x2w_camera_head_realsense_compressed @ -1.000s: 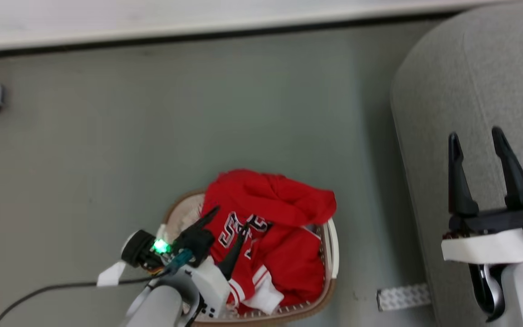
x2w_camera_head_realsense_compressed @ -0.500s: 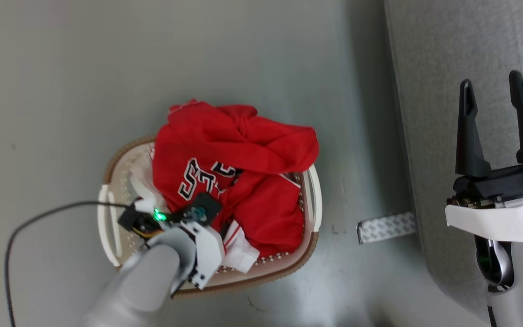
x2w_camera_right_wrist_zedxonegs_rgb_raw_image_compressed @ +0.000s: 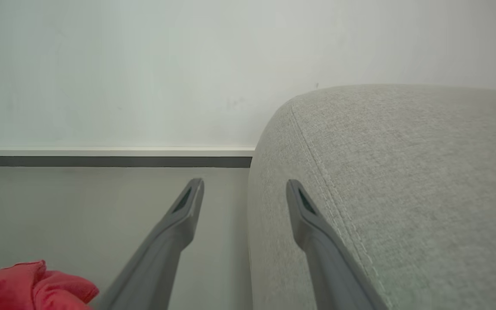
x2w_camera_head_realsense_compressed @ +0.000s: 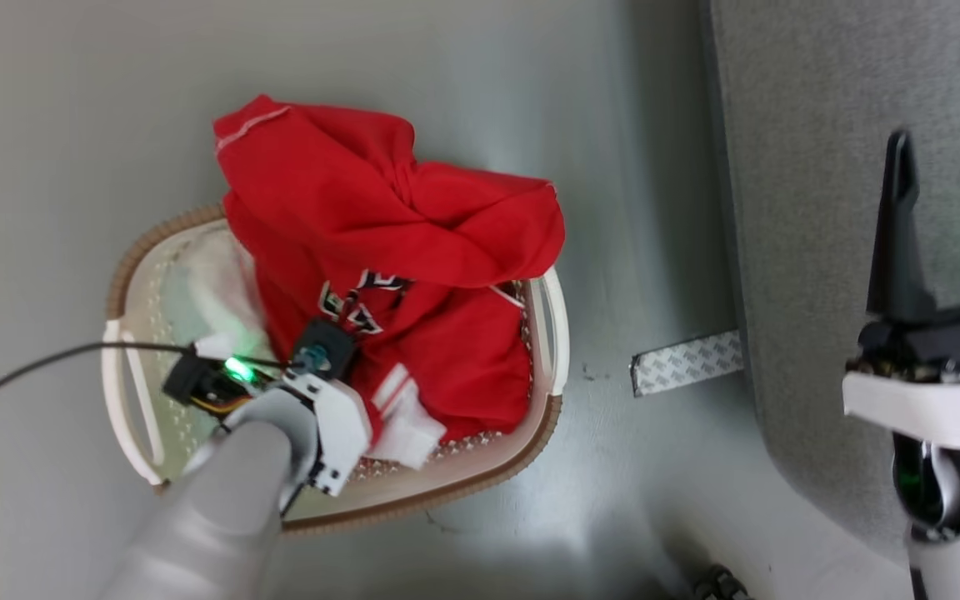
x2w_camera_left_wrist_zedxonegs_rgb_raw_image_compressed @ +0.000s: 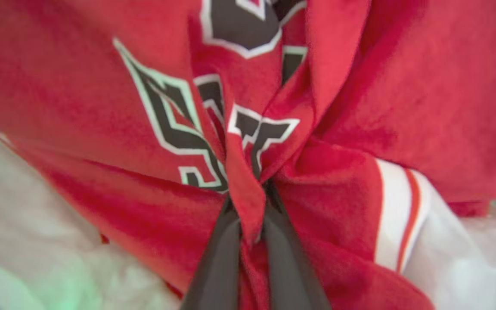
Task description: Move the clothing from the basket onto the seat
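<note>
Left gripper (x2w_camera_left_wrist_zedxonegs_rgb_raw_image_compressed: 250, 202), apart above lettering a second ago, now sunk into clothing (x2w_camera_head_realsense_compressed: 380, 208), jaws clamped on red fold beside black-and-white letters; head camera also shifted
Clothing heaped in basket (x2w_camera_head_realsense_compressed: 447, 493), upper part draped over far rim, none on seat (x2w_camera_head_realsense_compressed: 813, 167)
Right gripper (x2w_camera_head_realsense_compressed: 947, 133) over seat edge, jaws apart, empty
Judgement: grasp made; lift, carry to seat, release all left
</note>
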Available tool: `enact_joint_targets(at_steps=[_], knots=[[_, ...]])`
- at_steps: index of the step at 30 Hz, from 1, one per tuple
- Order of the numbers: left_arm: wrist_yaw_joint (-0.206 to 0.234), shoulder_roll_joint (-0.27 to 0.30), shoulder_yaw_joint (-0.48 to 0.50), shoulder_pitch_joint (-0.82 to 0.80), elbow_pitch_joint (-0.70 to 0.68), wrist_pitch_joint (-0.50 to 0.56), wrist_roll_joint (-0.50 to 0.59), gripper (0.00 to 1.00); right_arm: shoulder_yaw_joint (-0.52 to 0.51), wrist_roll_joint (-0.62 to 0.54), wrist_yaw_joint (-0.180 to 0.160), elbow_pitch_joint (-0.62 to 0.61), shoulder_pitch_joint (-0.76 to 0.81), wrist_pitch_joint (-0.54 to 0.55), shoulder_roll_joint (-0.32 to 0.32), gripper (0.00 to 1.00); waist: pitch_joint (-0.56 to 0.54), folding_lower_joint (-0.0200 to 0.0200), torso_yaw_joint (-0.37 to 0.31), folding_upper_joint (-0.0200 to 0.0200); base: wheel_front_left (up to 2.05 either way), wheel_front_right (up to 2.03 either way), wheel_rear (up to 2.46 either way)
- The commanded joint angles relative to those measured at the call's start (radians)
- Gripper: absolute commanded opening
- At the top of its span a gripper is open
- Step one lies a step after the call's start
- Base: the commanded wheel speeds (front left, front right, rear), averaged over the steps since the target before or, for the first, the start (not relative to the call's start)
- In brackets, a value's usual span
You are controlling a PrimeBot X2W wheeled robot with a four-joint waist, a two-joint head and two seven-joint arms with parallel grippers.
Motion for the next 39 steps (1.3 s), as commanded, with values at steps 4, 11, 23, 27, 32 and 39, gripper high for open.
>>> enact_joint_targets(at_steps=[4, 11, 23, 27, 32, 39], knots=[[0.008, -0.037, 0.006, 0.056, 0.019, -0.073, -0.04, 0.0, -0.015, -0.008, -0.002, 0.041, 0.079, -0.003, 0.0, 1.0, -0.156, -0.0001, 0.055, 0.0, 0.0, 0.0, 0.0], [0.004, -0.082, -0.003, 0.165, -0.023, -0.113, -0.093, 0.0, -0.025, -0.032, -0.002, 0.083, 0.189, -0.003, 0.0, 1.0, -0.378, -0.0001, 0.119, 0.0, 0.0, 0.0, 0.0], [0.005, -0.095, 0.004, 0.307, -0.218, -0.12, -0.205, 0.0, -0.045, -0.079, -0.002, 0.126, 0.321, -0.003, 0.0, 1.0, -0.663, -0.0001, 0.213, 0.0, 0.0, 0.0, 0.0], [0.012, -0.096, 0.005, 0.343, -0.265, -0.12, -0.231, 0.0, -0.054, -0.084, -0.002, 0.138, 0.364, -0.003, 0.0, 1.0, -0.742, -0.0001, 0.229, 0.0, 0.0, 0.0, 0.0], [0.026, -0.095, 0.011, 0.379, -0.329, -0.11, -0.259, 0.0, -0.052, -0.088, -0.002, 0.148, 0.415, -0.003, 0.0, 1.0, -0.828, -0.0001, 0.237, 0.0, 0.0, 0.0, 0.0], [0.041, -0.072, 0.026, 0.416, -0.438, -0.076, -0.289, 0.0, -0.053, -0.093, -0.002, 0.151, 0.475, -0.003, 0.0, 1.0, -0.916, -0.0001, 0.237, 0.0, 0.0, 0.0, 0.0]])
